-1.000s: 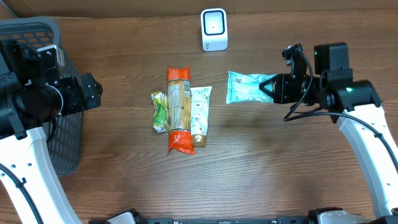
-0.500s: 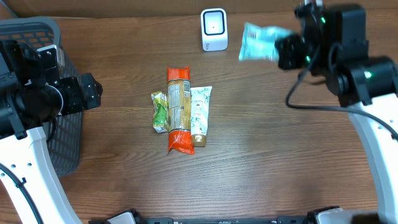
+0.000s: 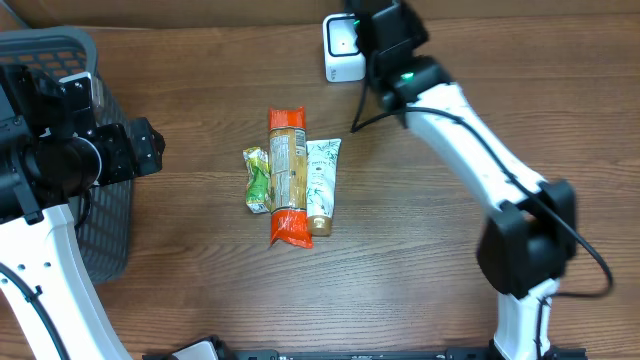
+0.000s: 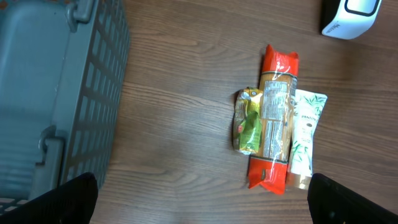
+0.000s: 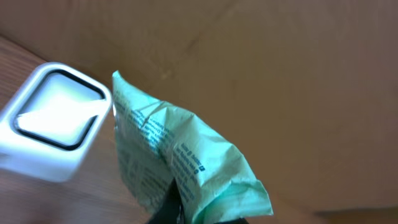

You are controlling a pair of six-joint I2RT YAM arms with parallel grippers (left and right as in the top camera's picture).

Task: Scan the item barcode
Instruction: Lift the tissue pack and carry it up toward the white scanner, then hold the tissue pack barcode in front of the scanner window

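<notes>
The right gripper [image 5: 176, 208], pinching the green packet [image 5: 186, 165] by its lower end, holds it near the scanner [image 5: 53, 118] at its three o'clock, while the left gripper [image 3: 152, 148] hangs spread, well apart.

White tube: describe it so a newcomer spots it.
On the wooden table, three items lie side by side. The white tube is the one farthest from the grey basket. Only it is white with a gold cap; the packet beside it is orange-ended, the pouch green.

Bright even light, soft shadows; scanner [image 5: 55, 118] face glares, slightly blurred
</notes>
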